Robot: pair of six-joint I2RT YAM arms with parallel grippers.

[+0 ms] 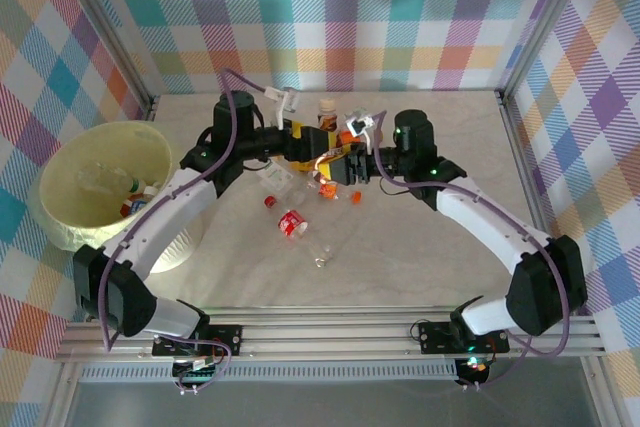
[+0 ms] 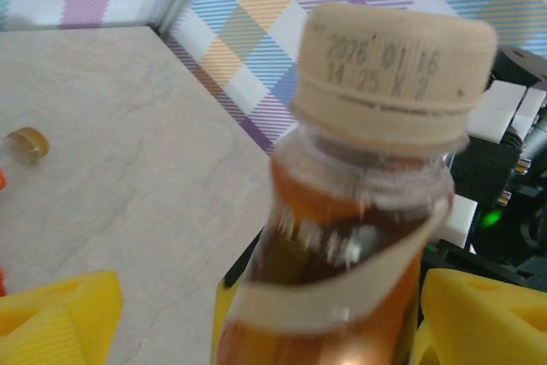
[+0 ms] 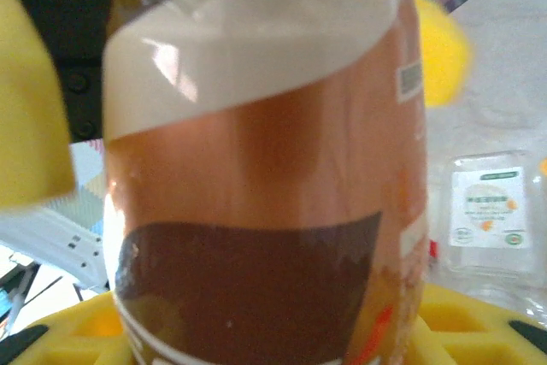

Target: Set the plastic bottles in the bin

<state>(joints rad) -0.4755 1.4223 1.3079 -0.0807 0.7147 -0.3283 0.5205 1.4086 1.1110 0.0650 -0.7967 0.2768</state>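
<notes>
Presently the bottle is clamped in the right gripper, merely straddled by the open left gripper; released early, it would be dropped.

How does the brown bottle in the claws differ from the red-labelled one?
The brown bottle is clamped in the right gripper; the red-labelled bottle lies on the table. The brown bottle's body is brown; the red-labelled bottle is mostly clear. Both are outside the bin.

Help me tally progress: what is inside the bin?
A few plastic bottles lie in the bin, one red-labelled. The left arm crosses its near right side, so whatever lies beneath there is hidden.
</notes>
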